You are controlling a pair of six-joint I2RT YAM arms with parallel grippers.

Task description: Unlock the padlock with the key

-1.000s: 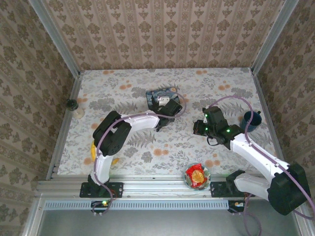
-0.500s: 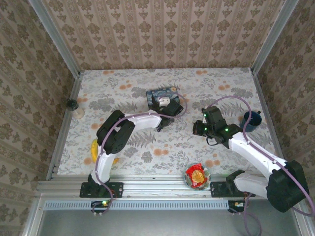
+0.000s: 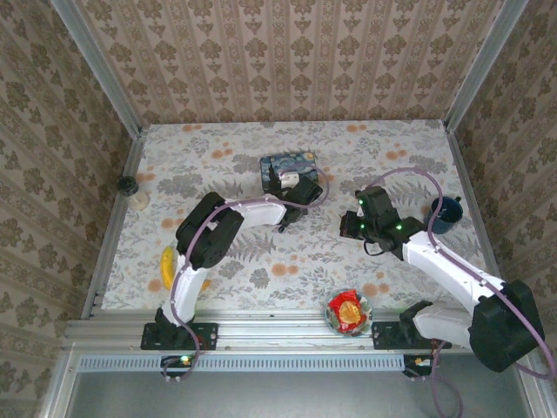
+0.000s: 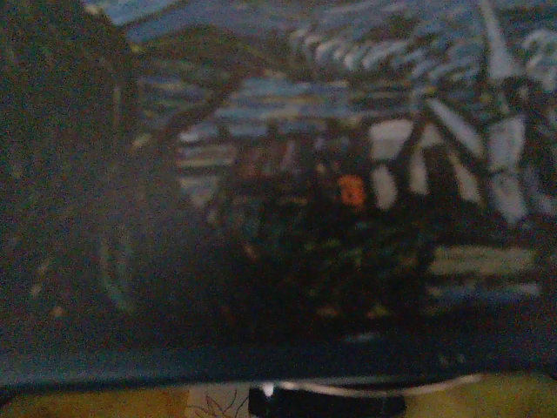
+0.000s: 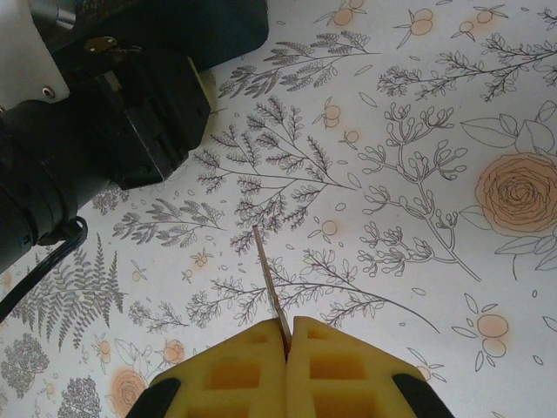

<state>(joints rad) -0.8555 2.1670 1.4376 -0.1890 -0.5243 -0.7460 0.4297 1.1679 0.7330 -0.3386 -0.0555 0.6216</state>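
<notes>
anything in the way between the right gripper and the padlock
Only bare tablecloth between right gripper and left gripper. The padlock sits at the left jaws by the blue tin; that gripper's body may screen it.

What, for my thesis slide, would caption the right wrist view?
Right gripper, yellow fingers shut on the key, its blade pointing over the floral table toward the left arm.
</notes>
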